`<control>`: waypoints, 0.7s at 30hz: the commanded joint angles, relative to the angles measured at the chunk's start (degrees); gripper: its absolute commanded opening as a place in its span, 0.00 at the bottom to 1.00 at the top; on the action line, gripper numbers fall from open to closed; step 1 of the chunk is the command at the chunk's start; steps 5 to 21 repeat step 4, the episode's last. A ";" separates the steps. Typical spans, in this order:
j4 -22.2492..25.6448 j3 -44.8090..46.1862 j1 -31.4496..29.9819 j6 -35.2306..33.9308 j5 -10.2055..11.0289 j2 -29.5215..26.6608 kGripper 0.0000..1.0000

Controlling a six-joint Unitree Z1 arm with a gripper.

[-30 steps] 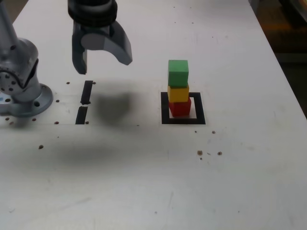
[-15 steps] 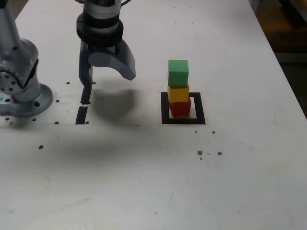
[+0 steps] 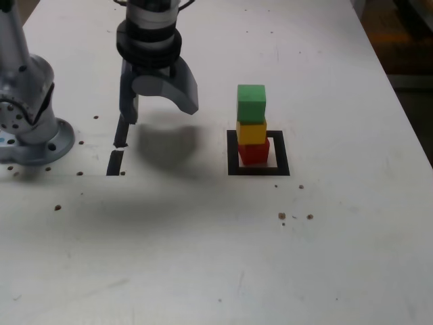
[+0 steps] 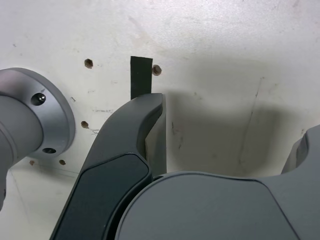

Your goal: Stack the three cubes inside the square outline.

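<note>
Cube stack: the small matte red cube (image 3: 254, 152) sits at the bottom, the matte yellow cube (image 3: 251, 131) on it, and the matte green cube (image 3: 251, 102) on top, each touching the one below, the column upright.
Stack location: inside the thin black tape square outline (image 3: 233, 156) on the white table (image 3: 216, 257), set toward the outline's side on the exterior view's left.
Gripper: the grey two-fingered gripper (image 3: 160, 110) hangs above the table, well apart from the stack, on the exterior view's left of it; its jaws are spread wide with nothing between them.
Arm pose: the wrist points down at a slight tilt, black-ringed collar above the fingers; one finger (image 4: 125, 145) ends just over the tape.
Tape strips: two short black tape strips (image 3: 121, 132) lie end to end below the gripper's finger on the exterior view's left.
Arm base: the round grey metal base (image 3: 30, 128) stands at the exterior view's left edge, beside the strips.
Table surface: small brown holes dot it near the strips and in front of the outline.
</note>
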 commanded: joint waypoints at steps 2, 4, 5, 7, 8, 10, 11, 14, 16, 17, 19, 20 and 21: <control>-0.90 -0.41 0.03 0.46 -0.37 1.39 0.94; -1.20 -0.52 0.03 0.66 -0.50 1.82 0.94; -1.20 -0.52 0.03 0.66 -0.50 1.82 0.94; -1.20 -0.52 0.03 0.66 -0.50 1.82 0.94; -1.20 -0.52 0.03 0.66 -0.50 1.82 0.94; -1.20 -0.52 0.03 0.66 -0.50 1.82 0.94; -1.20 -0.52 0.03 0.66 -0.50 1.82 0.94; -1.20 -0.52 0.03 0.66 -0.50 1.82 0.94; -1.20 -0.52 0.03 0.66 -0.50 1.82 0.94; -1.20 -0.52 0.03 0.66 -0.50 1.82 0.94; -1.20 -0.52 0.03 0.66 -0.50 1.82 0.94; -1.20 -0.52 0.03 0.66 -0.50 1.82 0.94; -1.20 -0.52 0.03 0.66 -0.50 1.82 0.94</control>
